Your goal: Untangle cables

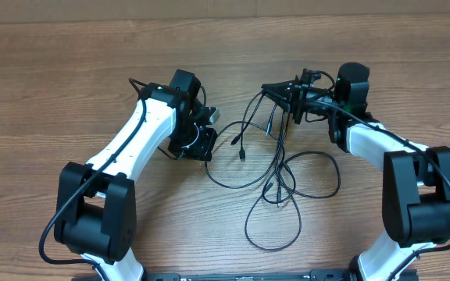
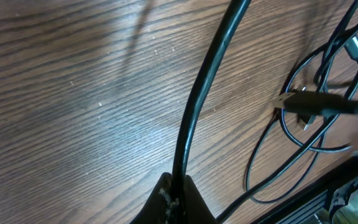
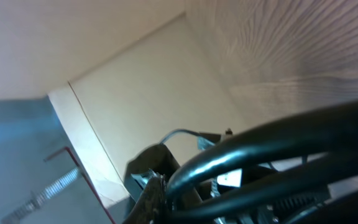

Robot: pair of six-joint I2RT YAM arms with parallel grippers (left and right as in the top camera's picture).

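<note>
The cables [image 1: 278,173] are thin black cords lying in tangled loops mid-table, with small plugs [image 1: 241,154] at loose ends. My left gripper [image 1: 205,150] sits at the tangle's left side, shut on one black cable [image 2: 199,106] that runs away from its jaws across the wood; more cable loops [image 2: 303,134] and a plug [image 2: 289,99] lie to the right in the left wrist view. My right gripper [image 1: 281,90] is at the tangle's top, shut on a bunch of strands that fan down from it. In the right wrist view those cables [image 3: 272,146] cross close to the lens.
The wooden table [image 1: 69,70] stretches around both arms. The arm bases and their thicker cables [image 1: 53,226] stand at the near edge. A beige wall or board [image 3: 135,93] shows behind the right gripper in the right wrist view.
</note>
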